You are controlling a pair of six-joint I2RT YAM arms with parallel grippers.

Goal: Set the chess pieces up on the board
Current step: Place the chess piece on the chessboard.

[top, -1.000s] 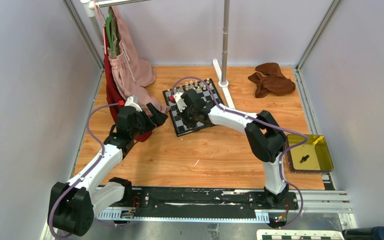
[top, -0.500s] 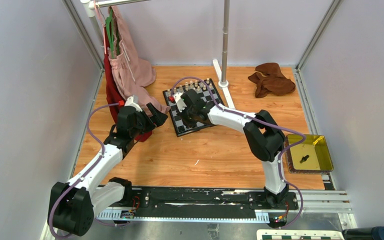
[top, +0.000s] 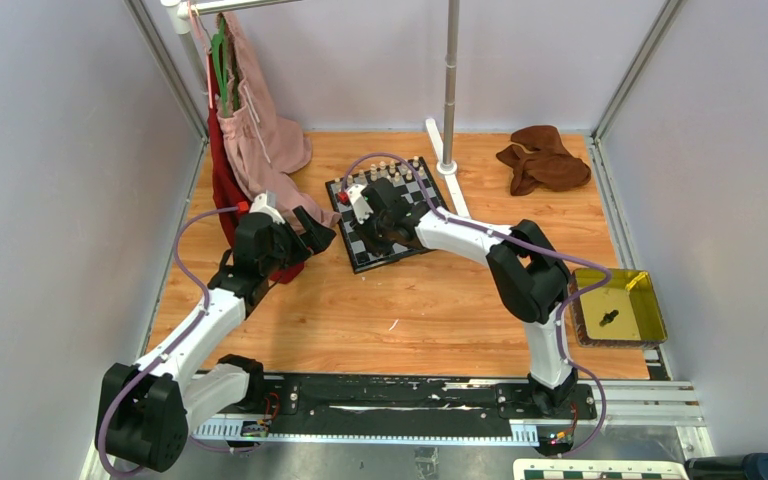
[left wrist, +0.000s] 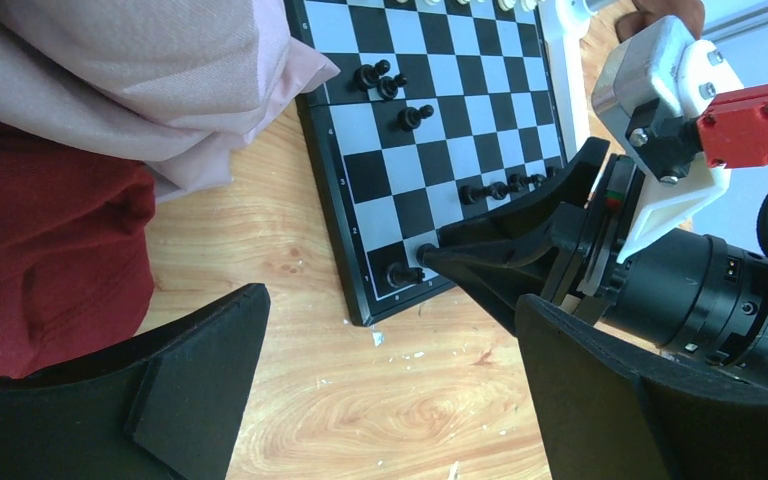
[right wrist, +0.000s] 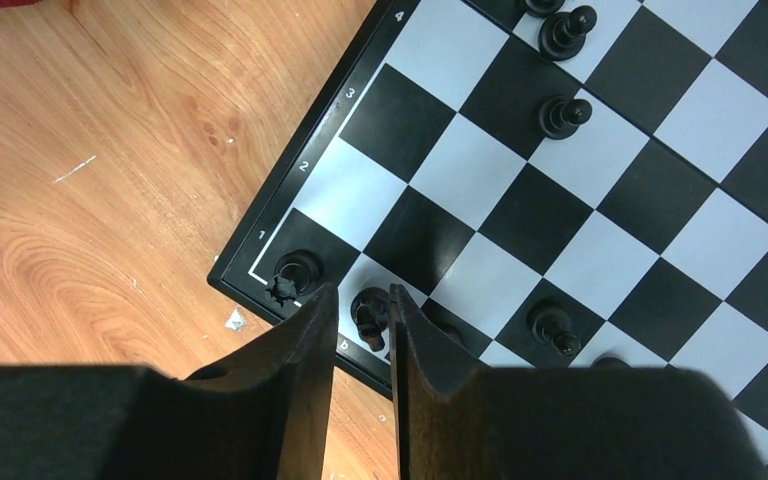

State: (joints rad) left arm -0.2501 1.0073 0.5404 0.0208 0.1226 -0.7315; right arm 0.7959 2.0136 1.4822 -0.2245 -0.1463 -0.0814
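Observation:
The board (top: pixel 354 250) lies at the table's middle back, also seen in the left wrist view (left wrist: pixel 430 130) and the right wrist view (right wrist: pixel 480 200). Cream chess pieces (top: pixel 390 172) line its far edge. Black pieces stand along its near rows, among them a rook (right wrist: pixel 295 272) on the corner square and pawns (right wrist: pixel 564 113). My right gripper (right wrist: pixel 362 295) reaches down at that corner (top: pixel 375 245). Its fingers are slightly apart around a black knight (right wrist: pixel 368 312) that stands on the square beside the rook. My left gripper (left wrist: pixel 390 320) hangs wide open over bare wood left of the board (top: pixel 315 232).
Pink and red garments (top: pixel 255 130) hang from a rack at the left, the tip of the pink one reaching the board's left edge. A white pole (top: pixel 450 90) stands behind the board. A brown cloth (top: pixel 545 158) lies at the back right. A yellow tray (top: pixel 620 290) at the right holds a black piece (top: pixel 608 318).
The right gripper's fingers have parted a little around the black knight. Neither arm has visibly shifted.

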